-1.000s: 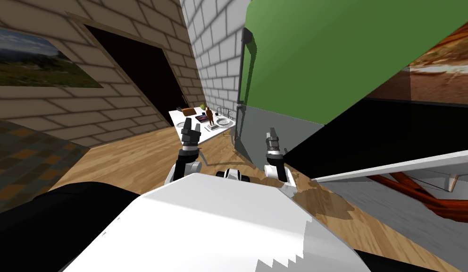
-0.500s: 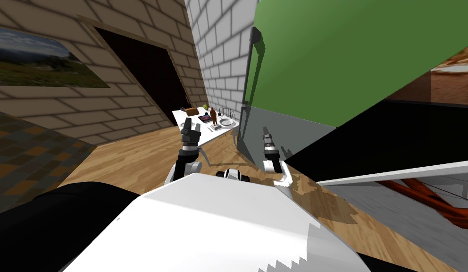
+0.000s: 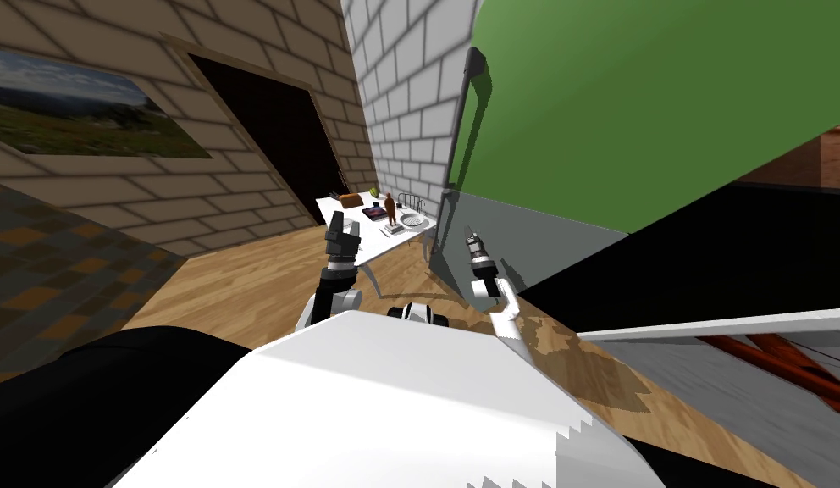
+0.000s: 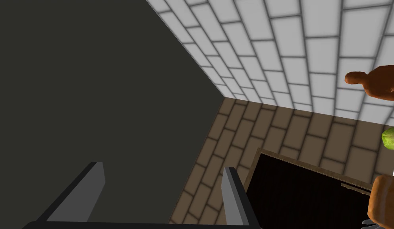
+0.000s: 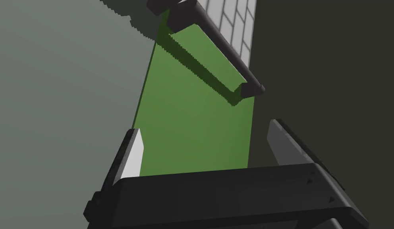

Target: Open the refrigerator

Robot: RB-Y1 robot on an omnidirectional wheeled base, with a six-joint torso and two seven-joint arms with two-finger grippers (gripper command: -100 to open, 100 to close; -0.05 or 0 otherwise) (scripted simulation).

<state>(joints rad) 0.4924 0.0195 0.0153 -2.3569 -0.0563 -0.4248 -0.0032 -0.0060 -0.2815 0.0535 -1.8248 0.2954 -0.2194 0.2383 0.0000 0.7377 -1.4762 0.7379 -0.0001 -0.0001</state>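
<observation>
Refrigerator [image 3: 596,110], green-doored, stands ahead to my right, its dark handle [image 5: 216,49] just beyond the right gripper [image 5: 205,128], whose fingers spread wide and empty, seemingly lined up to take it. The left gripper [image 4: 163,167] idles open, holding nothing.

The refrigerator [image 3: 571,161] stands at the right, close against a white brick wall [image 3: 410,102], tall and upright (the slant belongs to the camera, not to it). The upper door [image 3: 647,85] is plain green and the lower door [image 3: 528,241] plain grey, both faces in one plane. A dark bar handle [image 3: 462,119] runs vertically along the green door's edge nearest the wall, w/ a 2nd, shorter handle [image 3: 441,224] below it on the grey door. No gap shows at that edge, i.e. both doors look shut.
</observation>
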